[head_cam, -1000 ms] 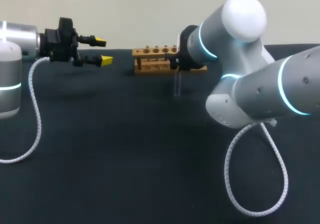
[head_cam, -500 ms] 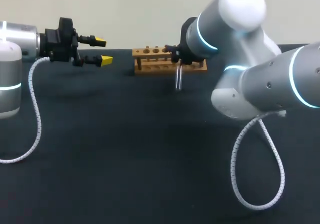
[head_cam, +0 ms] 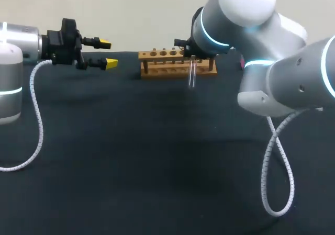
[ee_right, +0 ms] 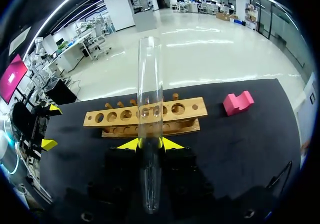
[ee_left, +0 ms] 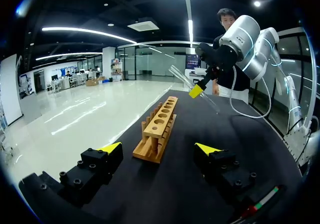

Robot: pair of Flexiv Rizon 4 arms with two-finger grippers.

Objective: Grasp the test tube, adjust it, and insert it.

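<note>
Test tube (ee_right: 150,84), clamped in right end effector (ee_right: 150,144), hangs near rack (ee_right: 115,116).

The right pincer (ee_right: 151,144) grips a clear test tube (ee_right: 150,84) between its yellow tips, both pressing its sides. The tube runs straight ahead of the pincer and back past the tips toward the wrist. Ahead, under the tube, a wooden rack (ee_right: 190,108) lies crosswise on the dark counter (ee_right: 240,144). A pink block (ee_right: 238,102) sits just beside one end. Beyond the other end hangs the left pincer (ee_right: 51,126), its tips apart.
</note>
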